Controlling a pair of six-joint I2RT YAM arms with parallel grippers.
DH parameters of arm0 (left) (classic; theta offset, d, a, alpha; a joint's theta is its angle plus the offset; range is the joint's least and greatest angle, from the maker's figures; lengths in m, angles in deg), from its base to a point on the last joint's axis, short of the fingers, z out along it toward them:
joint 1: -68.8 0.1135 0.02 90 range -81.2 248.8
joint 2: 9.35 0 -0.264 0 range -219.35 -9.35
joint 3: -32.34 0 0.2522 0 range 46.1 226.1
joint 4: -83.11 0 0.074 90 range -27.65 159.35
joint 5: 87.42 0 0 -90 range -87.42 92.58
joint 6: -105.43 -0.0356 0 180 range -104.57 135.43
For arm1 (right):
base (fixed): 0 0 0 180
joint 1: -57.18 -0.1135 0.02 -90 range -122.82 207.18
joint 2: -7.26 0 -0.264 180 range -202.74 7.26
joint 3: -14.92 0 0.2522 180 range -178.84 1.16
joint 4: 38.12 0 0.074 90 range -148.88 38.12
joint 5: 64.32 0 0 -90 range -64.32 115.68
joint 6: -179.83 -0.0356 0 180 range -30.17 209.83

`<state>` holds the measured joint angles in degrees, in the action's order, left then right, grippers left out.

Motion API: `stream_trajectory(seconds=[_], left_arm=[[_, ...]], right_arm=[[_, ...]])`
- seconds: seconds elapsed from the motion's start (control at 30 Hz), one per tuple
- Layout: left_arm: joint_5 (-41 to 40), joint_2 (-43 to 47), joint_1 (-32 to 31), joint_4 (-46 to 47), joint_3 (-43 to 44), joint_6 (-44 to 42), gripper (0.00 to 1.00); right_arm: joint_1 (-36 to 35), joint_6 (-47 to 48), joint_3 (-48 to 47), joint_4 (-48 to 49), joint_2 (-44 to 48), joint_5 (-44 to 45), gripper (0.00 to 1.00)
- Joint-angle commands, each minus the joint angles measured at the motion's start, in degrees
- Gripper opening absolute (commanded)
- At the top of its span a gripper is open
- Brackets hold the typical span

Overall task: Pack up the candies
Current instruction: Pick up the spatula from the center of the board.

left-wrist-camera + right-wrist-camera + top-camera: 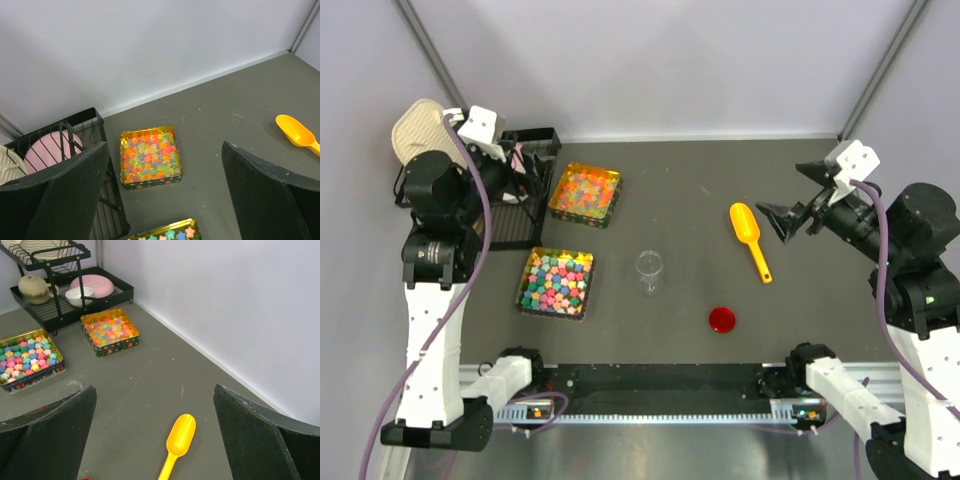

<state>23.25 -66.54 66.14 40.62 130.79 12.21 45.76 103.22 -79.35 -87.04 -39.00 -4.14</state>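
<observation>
Both left gripper (163,150) and right gripper (776,222) gape wide, holding nothing; no step looks begun. Candies (584,192) fill the far left tin (617,196). Likely next: right gripper grasps the scoop (750,238) just beside it.

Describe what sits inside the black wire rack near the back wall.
The rack holds a pink dish, a white bowl and a beige pot below, a cream ribbed piece above. What lies behind the pot is hidden.

The left pincer (164,146) gapes wide, framing the candies (149,155) in a gold tin (152,181) beside a black rack (96,119).
</observation>
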Motion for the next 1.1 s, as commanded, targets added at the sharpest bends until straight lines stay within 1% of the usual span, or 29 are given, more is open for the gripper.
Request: stream_trajectory(seconds=[0.0, 0.23, 0.33, 0.5, 0.6, 0.63, 0.83, 1.07], left_arm=[[-2.6, -0.7, 0.4, 1.3, -0.6, -1.3, 0.99], [-2.9, -1.1, 0.4, 1.3, -2.9, -3.1, 0.99], [-3.8, -1.4, 0.4, 1.7, -4.6, -3.9, 0.99], [-4.1, -2.1, 0.3, 2.2, -7.5, -5.2, 0.99], [-3.9, -2.1, 0.3, 2.7, -9.4, -5.8, 0.99], [-3.8, -2.3, 0.3, 2.9, -10.0, -5.9, 0.99], [-3.6, -2.1, 0.3, 3.9, -13.1, -6.8, 0.99], [-1.3, -0.6, 0.3, 4.9, -16.0, -7.0, 0.99]], right_arm=[[0.3, -0.7, 1.1, 3.3, -0.8, 1.7, 0.99], [0.3, -2.7, 2.4, 3.8, -4.8, 2.4, 0.99], [0.3, -3.5, 4.3, 3.7, -6.7, 1.6, 0.99], [-2.3, -2.1, 7.2, 3.7, -8.7, 4.4, 0.99], [-5.5, 0.1, 9.8, 3.5, -9.3, 8.7, 0.99], [-6.6, 1.3, 11.2, 3.5, -9.4, 11.4, 0.99], [-6.9, 2.3, 17.8, 3.5, -11.0, 22.9, 0.98], [-6.9, 4.5, 25.7, 5.3, -11.0, 27.6, 0.98]])
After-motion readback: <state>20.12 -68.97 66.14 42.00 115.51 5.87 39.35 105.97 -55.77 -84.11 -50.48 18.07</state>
